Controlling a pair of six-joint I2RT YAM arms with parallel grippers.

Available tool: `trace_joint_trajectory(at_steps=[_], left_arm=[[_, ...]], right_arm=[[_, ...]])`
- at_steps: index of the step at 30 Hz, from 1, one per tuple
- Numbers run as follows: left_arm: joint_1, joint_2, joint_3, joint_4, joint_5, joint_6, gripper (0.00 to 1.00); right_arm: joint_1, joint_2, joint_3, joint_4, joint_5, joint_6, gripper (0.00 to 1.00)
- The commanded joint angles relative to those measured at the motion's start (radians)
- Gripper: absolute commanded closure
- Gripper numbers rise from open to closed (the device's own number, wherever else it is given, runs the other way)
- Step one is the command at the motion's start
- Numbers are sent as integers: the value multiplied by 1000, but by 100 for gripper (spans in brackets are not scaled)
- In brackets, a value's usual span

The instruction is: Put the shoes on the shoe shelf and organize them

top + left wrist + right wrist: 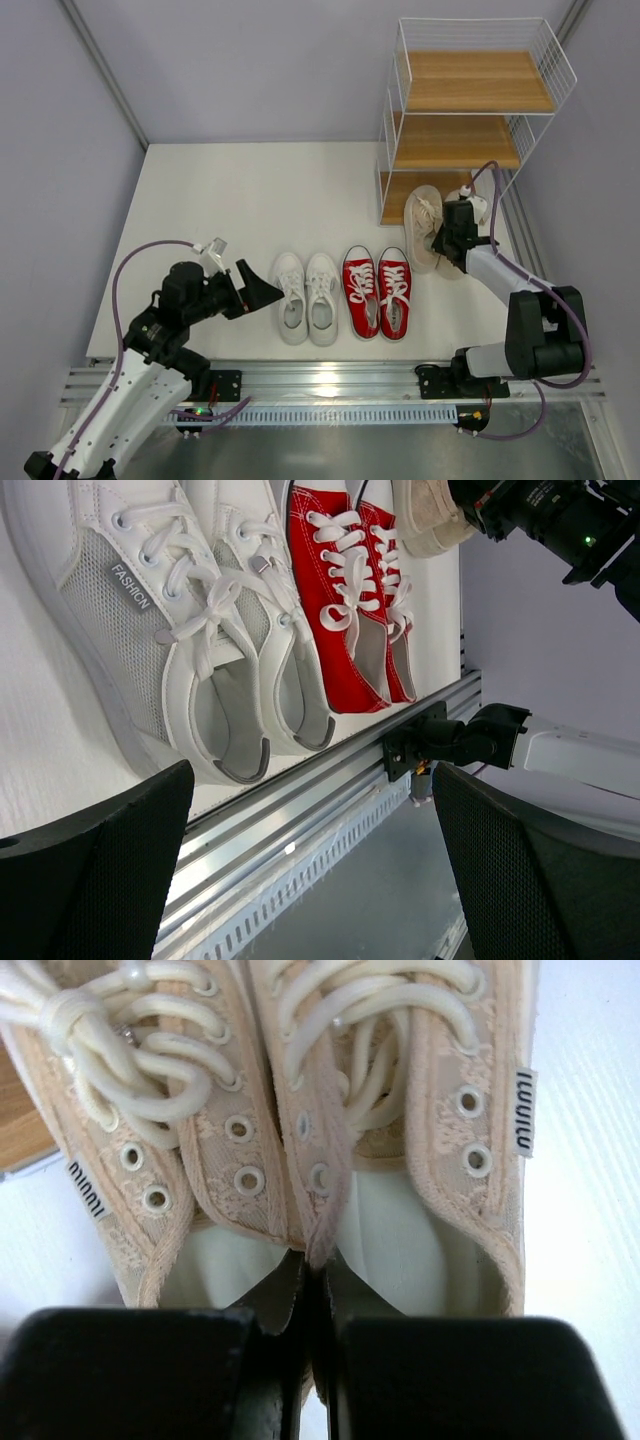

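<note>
Left claw [260,286] spread wide, arm folded; right claw [438,243] pinched shut, arm outstretched.

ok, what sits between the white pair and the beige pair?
Only the red pair; the top external view shows it left of the beige pair.

bright, even light; soft shadows

Plain white sneakers [322,295], red sneakers [362,290] with white laces, beige sneakers [424,225], white-wire shelf [470,95] with brown boards
</note>
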Motion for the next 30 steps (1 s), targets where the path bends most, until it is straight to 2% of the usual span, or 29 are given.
trace_joint_trajectory(at_steps=[1,6,14,21,30], left_arm=[[-4,-5,-8,32,-9,3,0],[-4,-5,-20,53,-4,-8,0],[-4,-27,-20,43,-13,-8,0],[-4,-30,-17,47,-19,-7,0],[-4,-4,-18,67,-21,-2,0]], right_arm=[[41,-91,-42,34,43,-19,96],[64,-151,-73,199,86,-68,96],[72,-79,-42,391,72,-136,96],[77,-25,21,449,26,-216,96],[116,-106,19,449,18,-272,96]])
